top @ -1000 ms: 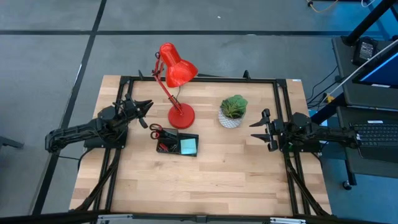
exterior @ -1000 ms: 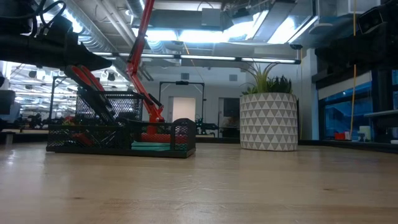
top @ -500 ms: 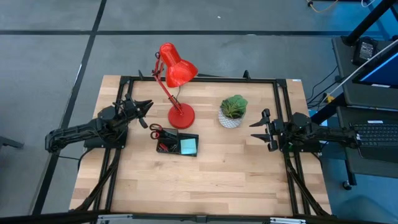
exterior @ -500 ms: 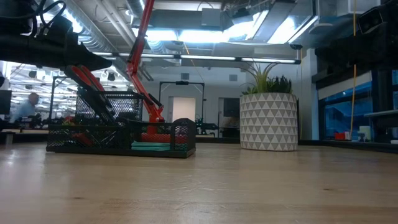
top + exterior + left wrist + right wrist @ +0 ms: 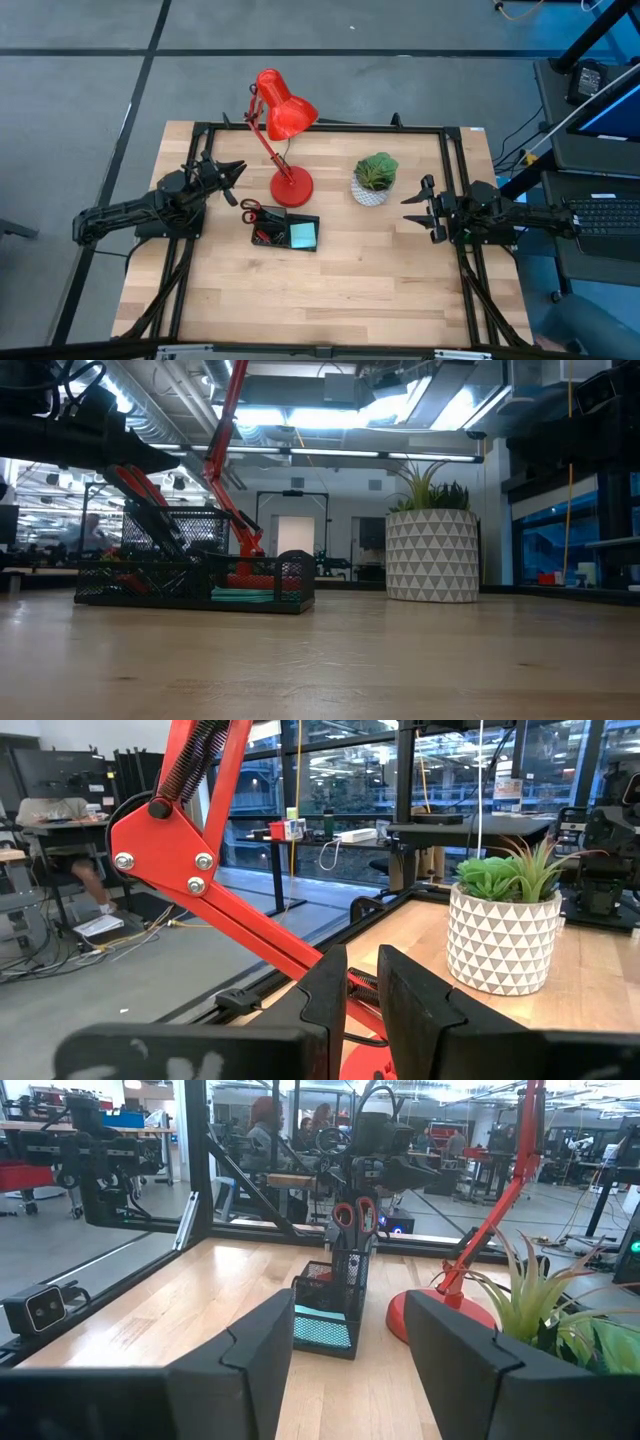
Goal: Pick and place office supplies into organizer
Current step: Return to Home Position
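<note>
High view: we see the organizer [image 5: 284, 213] at six o'clock of the lamp base [image 5: 291, 186], holding scissors [image 5: 250, 208] and sticky-note pad [image 5: 303, 235]. The left gripper [image 5: 236, 170] sits at its ten o'clock, narrowly parted; the right gripper [image 5: 412, 210] at three o'clock, about half open.

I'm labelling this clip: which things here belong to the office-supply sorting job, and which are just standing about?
Job: organizer; red-handled scissors and blue sticky notes, both in it; left gripper and right gripper, near the side edges of the table.
Standing about: red desk lamp; potted plant.
</note>
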`<move>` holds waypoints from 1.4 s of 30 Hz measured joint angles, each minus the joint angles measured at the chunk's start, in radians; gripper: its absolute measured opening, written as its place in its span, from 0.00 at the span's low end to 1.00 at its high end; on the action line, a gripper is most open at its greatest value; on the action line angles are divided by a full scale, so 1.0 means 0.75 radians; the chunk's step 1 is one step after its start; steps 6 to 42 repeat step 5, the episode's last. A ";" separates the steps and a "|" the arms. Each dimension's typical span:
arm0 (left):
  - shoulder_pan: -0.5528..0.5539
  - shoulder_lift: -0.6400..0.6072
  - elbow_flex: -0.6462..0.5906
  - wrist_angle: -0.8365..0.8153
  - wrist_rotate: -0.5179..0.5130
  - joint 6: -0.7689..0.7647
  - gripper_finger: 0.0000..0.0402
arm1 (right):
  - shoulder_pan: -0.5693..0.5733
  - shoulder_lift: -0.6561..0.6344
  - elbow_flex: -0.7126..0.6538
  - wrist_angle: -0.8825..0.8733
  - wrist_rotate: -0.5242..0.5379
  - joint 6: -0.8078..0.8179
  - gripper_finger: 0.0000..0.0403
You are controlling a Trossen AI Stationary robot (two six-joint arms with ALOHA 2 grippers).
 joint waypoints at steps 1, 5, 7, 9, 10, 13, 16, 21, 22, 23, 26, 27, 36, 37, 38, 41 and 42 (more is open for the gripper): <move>0.000 0.000 0.000 0.000 0.000 0.000 0.14 | 0.000 0.000 0.000 0.000 0.000 -0.001 0.48; 0.000 0.000 0.000 0.000 0.000 0.000 0.14 | 0.000 0.000 0.000 0.000 0.000 0.001 0.48; 0.000 0.000 0.000 0.000 0.000 0.000 0.14 | 0.000 0.000 0.000 0.000 0.000 0.001 0.48; 0.000 0.000 0.000 0.000 0.000 0.000 0.14 | 0.000 0.000 0.000 0.000 0.000 0.001 0.48; 0.000 0.000 0.000 0.000 0.000 0.000 0.14 | 0.000 0.000 0.000 0.000 0.000 0.001 0.48; 0.000 0.000 0.000 0.000 0.000 0.000 0.14 | 0.000 0.000 0.000 0.000 0.000 0.001 0.48; 0.000 0.000 0.000 0.000 0.000 0.000 0.14 | 0.000 0.000 0.000 0.000 0.000 0.001 0.48; 0.000 0.000 0.000 0.000 0.000 0.000 0.14 | 0.000 0.000 0.000 0.000 0.000 0.001 0.48; 0.000 0.000 0.000 0.000 0.000 0.000 0.14 | 0.000 0.000 0.000 0.000 0.000 0.001 0.48; 0.000 0.000 0.000 0.000 0.000 0.000 0.14 | 0.000 0.000 0.000 0.000 0.000 0.001 0.48; 0.000 0.000 0.000 0.000 0.000 0.000 0.14 | 0.000 0.000 0.000 0.000 0.000 0.001 0.48; 0.000 0.000 0.000 0.000 0.000 0.000 0.14 | 0.000 0.000 0.000 0.000 0.000 0.001 0.48; 0.000 0.000 0.000 0.000 0.000 0.000 0.14 | 0.000 0.000 0.000 0.000 0.000 0.001 0.48; 0.000 0.000 0.000 0.000 0.000 0.000 0.14 | 0.000 0.000 0.000 0.000 0.000 0.001 0.48; 0.000 0.000 0.000 0.000 0.000 0.000 0.14 | 0.000 0.000 0.000 0.000 0.000 0.001 0.48; 0.000 0.000 0.000 0.000 0.000 0.000 0.14 | 0.000 0.000 0.000 0.000 0.000 0.001 0.48; 0.000 0.000 0.000 0.000 0.000 0.000 0.14 | 0.000 0.000 0.000 0.000 0.000 0.001 0.48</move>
